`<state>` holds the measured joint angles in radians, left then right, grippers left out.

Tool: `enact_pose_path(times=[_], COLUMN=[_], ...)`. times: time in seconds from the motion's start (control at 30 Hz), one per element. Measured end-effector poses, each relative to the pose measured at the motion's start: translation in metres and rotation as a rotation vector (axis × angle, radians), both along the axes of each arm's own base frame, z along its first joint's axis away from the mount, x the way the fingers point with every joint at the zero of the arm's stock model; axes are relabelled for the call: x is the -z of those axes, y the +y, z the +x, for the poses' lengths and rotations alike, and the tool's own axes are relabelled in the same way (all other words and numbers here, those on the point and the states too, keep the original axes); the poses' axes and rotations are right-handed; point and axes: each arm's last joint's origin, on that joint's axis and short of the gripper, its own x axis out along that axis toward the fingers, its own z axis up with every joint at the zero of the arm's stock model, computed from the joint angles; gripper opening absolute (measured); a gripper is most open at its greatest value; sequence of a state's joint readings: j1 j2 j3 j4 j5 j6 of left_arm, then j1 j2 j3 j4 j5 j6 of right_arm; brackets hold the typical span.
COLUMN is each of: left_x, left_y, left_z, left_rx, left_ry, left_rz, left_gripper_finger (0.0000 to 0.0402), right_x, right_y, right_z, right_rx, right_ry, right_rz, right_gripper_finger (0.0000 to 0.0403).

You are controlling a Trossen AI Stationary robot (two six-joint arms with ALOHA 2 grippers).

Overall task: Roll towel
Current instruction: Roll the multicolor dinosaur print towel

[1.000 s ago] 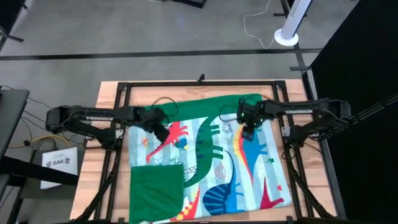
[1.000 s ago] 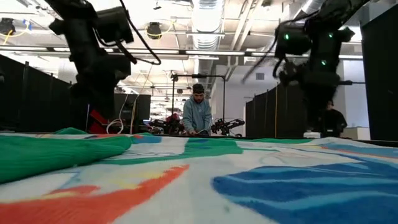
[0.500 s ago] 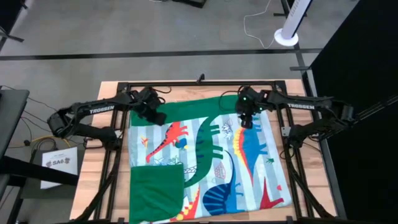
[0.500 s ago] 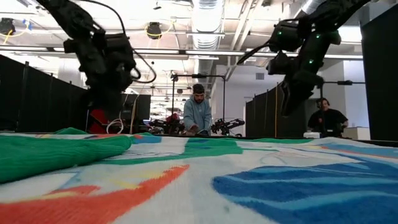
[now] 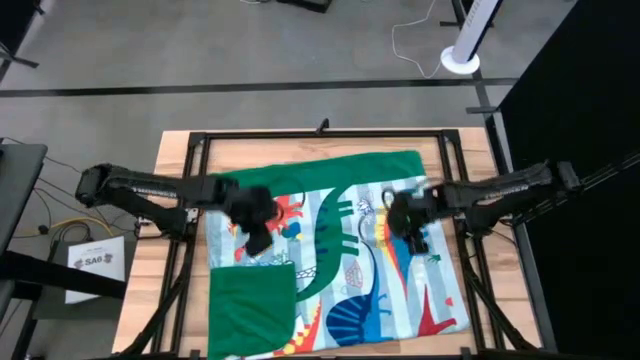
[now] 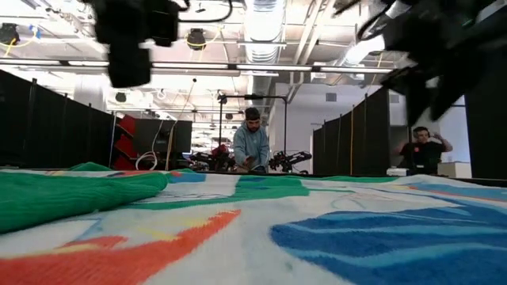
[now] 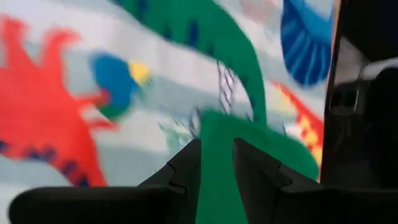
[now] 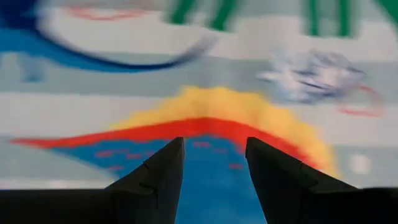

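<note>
Large soft green towel [image 5: 335, 255] with light-blue dinosaur print lies flat across the wooden desk [image 5: 175, 150], its 7 o'clock corner folded over. Left gripper [image 5: 256, 222] over its 9 o'clock side, fingers [image 7: 180, 177] slightly apart, empty. Right gripper [image 5: 404, 222] over its 3 o'clock side, fingers [image 8: 155, 180] apart, empty.

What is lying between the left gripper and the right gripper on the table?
In the high view, only the towel lies between the left gripper and the right gripper: its printed middle, flat, with nothing on it.

Both dark grippers, left [image 5: 258, 232] and right [image 5: 408, 222], moved from the green dinosaur-print towel's [image 5: 340, 262] far edge toward its middle.
</note>
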<state>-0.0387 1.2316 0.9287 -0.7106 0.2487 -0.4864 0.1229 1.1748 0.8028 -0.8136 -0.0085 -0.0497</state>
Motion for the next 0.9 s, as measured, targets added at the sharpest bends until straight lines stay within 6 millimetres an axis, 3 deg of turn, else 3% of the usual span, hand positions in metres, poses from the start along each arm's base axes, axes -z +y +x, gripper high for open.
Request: enact_pose_path(times=[0.23,0.37,0.5,0.73,0.9], left_x=[0.000,0.006,0.016,0.048,0.065], left_y=[-0.103,-0.165,-0.223,-0.291,-0.316], left_z=[-0.020,-0.032,-0.038,-0.044,-0.038], left_rx=[0.023,0.039,0.168,0.326,0.328], left_ry=[0.016,0.006,0.075,0.219,0.282], left_rz=[-0.079,-0.145,-0.097,0.103,0.069], left_gripper_finger=[0.0076,0.0067,0.0055,0.0047,0.0053], right_x=[0.003,0.005,0.009,0.017,0.019], right_y=[0.081,0.108,0.126,0.166,0.186], right_z=[-0.018,-0.023,-0.015,0.007,0.011], right_rx=[-0.067,-0.012,0.061,0.030,0.130], right_ry=[0.004,-0.086,-0.053,0.075,0.128], right_rz=[0.121,0.087,0.095,-0.011,-0.017], right_gripper_finger=[0.0162,0.0162,0.0162,0.0162,0.0163])
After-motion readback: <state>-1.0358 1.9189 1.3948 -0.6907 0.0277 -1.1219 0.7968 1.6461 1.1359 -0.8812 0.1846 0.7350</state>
